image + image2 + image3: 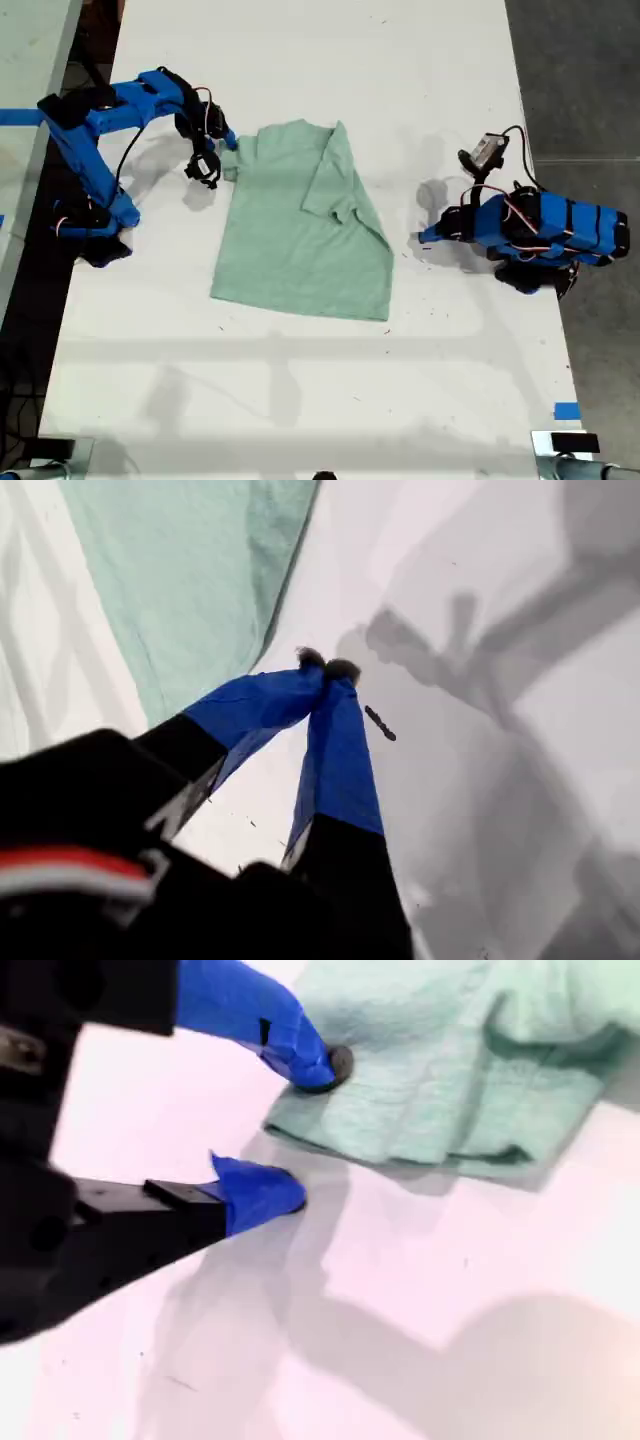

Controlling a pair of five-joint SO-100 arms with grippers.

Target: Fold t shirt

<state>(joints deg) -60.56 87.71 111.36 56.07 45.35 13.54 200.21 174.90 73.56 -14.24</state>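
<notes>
The white bench (300,400) held the t shirt (300,240) in its middle, one side already folded over. My second end effector (295,1130) stood half open at the shirt's sleeve edge. My first end effector (325,668) was pinched closed, holding nothing. The sleeve might slip or bunch if the jaws caught too little cloth.

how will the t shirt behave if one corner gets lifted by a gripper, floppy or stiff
Probably floppy: the t shirt lies flat with soft wrinkles and one side already folded over itself. It looks thin and light, so a lifted corner would likely drape and drag the rest across the white table. My second gripper, open at its sleeve edge, may catch only one layer.
</notes>
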